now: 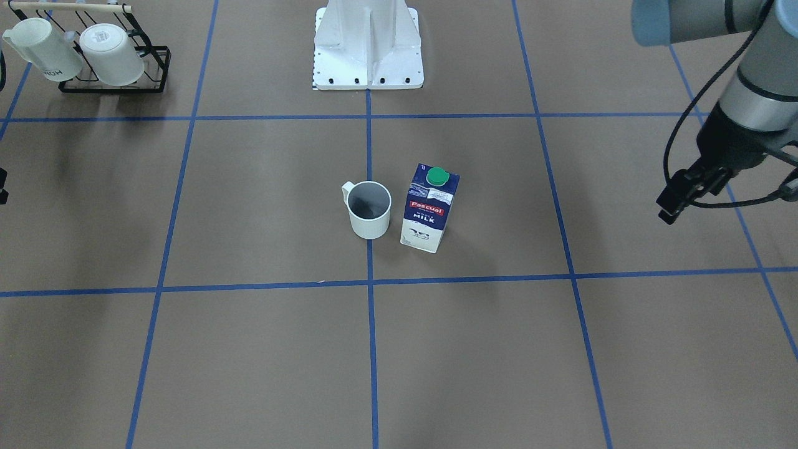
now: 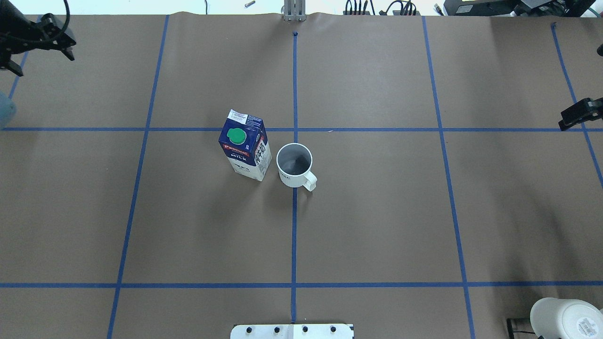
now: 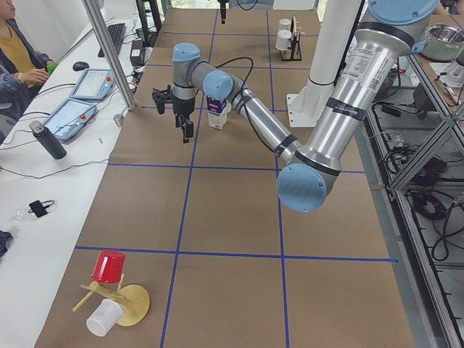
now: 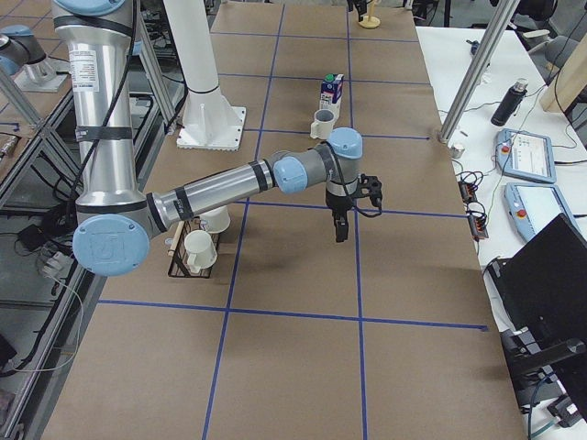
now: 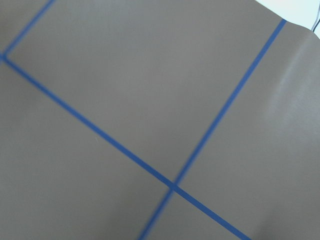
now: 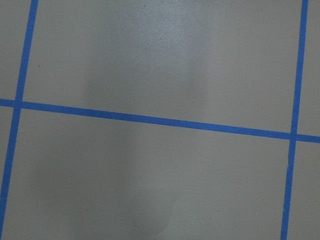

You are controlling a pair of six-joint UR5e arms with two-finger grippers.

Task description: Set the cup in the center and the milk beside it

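The cup (image 1: pixel 369 212) stands upright on the vertical blue tape line (image 1: pixel 372 349) in the middle of the brown surface, with its handle toward the robot's right; it also shows in the overhead view (image 2: pixel 294 165). The milk (image 1: pixel 429 209) stands upright close beside it, on the robot's left, with a small gap between them; it also shows in the overhead view (image 2: pixel 246 150). My left gripper (image 2: pixel 42 59) is open and empty, raised far off at the table's far left corner. My right gripper (image 2: pixel 578 115) is at the right edge, mostly cut off, holding nothing that I can see.
A black rack (image 1: pixel 118 78) with two white mugs stands near the robot base (image 1: pixel 368 50) on the robot's right. A red cup (image 3: pixel 109 267), a white cup and a wooden stand (image 3: pixel 134 304) lie at the table's left end. An operator sits beyond the white side table.
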